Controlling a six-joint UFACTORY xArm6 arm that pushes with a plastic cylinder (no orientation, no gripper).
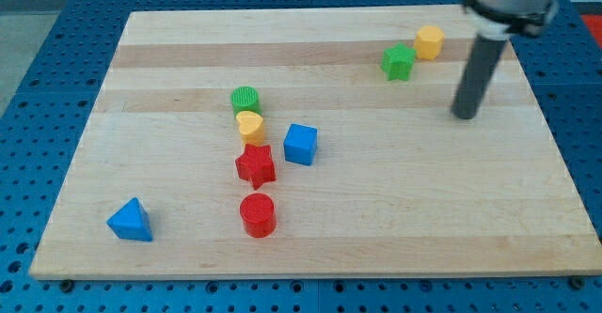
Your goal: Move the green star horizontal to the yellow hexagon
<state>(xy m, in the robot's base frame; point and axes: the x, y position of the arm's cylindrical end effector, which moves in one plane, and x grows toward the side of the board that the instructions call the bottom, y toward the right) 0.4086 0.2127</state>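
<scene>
The tip (pixel 464 116) is seen resting on the wooden board (pixel 376 228), touching no block; having no jaws, it holds nothing. The green star (pixel 399 62) is found up and to the view's left of the tip, near it. The yellow hexagon (pixel 430 42) is touching the star's upper right. Well to the tip's left are noted a green cylinder (pixel 245 100), yellow heart (pixel 250 126), blue cube (pixel 301 145), red star (pixel 255 166), red cylinder (pixel 257 215) and blue triangle (pixel 131 221).
</scene>
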